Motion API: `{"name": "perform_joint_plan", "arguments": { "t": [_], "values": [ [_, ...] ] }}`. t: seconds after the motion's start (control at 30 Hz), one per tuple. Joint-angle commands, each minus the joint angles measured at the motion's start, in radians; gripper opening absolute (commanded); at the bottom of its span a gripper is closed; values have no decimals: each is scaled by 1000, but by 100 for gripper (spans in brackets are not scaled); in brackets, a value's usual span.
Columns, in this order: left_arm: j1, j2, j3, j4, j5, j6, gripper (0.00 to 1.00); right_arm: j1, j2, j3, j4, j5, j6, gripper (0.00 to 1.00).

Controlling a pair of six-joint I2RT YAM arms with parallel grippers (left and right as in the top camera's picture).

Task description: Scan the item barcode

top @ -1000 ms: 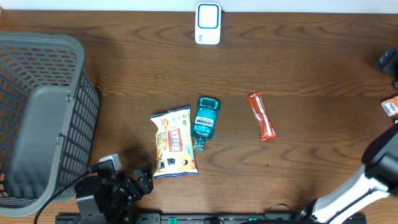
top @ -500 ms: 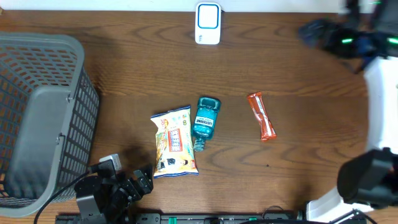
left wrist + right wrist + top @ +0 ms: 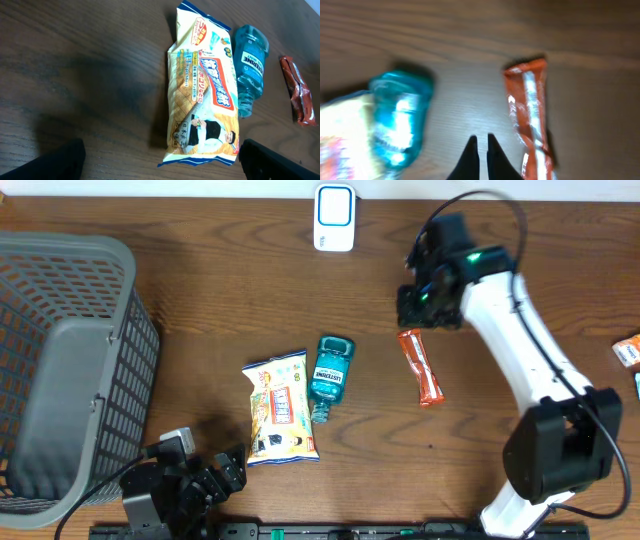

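Above the far end of the orange snack bar (image 3: pixel 532 110), the right gripper (image 3: pixel 481 142) hangs with its two dark fingers (image 3: pixel 470 155) pressed together and nothing caught between them. In the blurred right wrist view the tips point at bare wood just left of the bar, in the gap between it and the teal Listerine bottle (image 3: pixel 397 122). The bar lies flat on the brown wooden table (image 3: pixel 200 290), right of centre, its length running roughly away from the robot, untouched by either arm.

The bottle lies flat, its cap toward the robot, and appears to touch the right edge of a yellow snack bag (image 3: pixel 280 408), printed face up. At the table's far edge, well apart from all three items, stands the white and blue scanner (image 3: pixel 334 218).

Down at the near left edge, the left gripper (image 3: pixel 222 475) sits low with its jaws spread wide and empty, the bag just ahead of it. A grey mesh basket (image 3: pixel 60 360) fills the left side. A small orange packet (image 3: pixel 628 350) shows at the right edge.
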Motion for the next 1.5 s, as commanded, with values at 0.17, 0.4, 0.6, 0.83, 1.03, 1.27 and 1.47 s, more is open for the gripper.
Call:
{"name": "perform_joint_plan", "arguments": {
  "t": [0.17, 0.4, 0.6, 0.83, 1.03, 1.27, 1.47],
  "values": [
    [3, -2, -6, -39, 10, 17, 98, -30, 39, -237, 296, 319, 146, 7],
    [3, -2, -6, -39, 10, 17, 98, -50, 147, -255, 394, 275, 34, 4],
    [3, -2, -6, -39, 10, 17, 98, -37, 180, -255, 433, -47, -198, 2],
    [3, -2, -6, -39, 10, 17, 98, -30, 175, -252, 364, -365, -476, 2],
    [3, -2, -6, -39, 10, 17, 98, -35, 134, -143, 219, -364, -458, 1],
    [3, -2, -6, -39, 10, 17, 99, -31, 7, -45, 60, -210, -301, 1],
    [3, -2, -6, -39, 10, 17, 98, -24, -6, -83, -44, -39, -153, 1]
  ]
}}
